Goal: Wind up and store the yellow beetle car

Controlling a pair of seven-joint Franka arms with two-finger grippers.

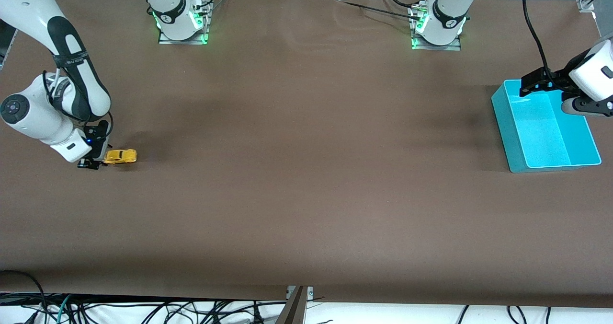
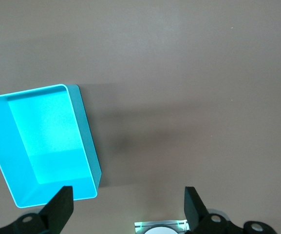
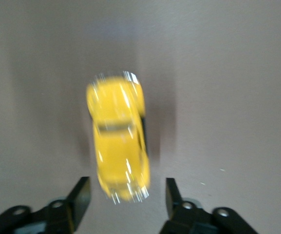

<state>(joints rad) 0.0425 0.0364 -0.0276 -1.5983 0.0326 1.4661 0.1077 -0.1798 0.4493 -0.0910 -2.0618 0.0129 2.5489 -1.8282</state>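
Release was the step: right gripper [image 3: 125,195] stood parted around the yellow beetle car [image 1: 120,156] on the table, left gripper [image 2: 128,209] waited spread over the cyan bin [image 1: 507,132], where storing calls for a catch.

The front camera looks down from high across the bench [image 1: 306,194], facing both arm bases. The left wrist camera looks straight down from well above the cyan bin [image 2: 47,146], which the front view shares. The right wrist camera sits close over the yellow beetle car [image 3: 118,141], also in the front view.
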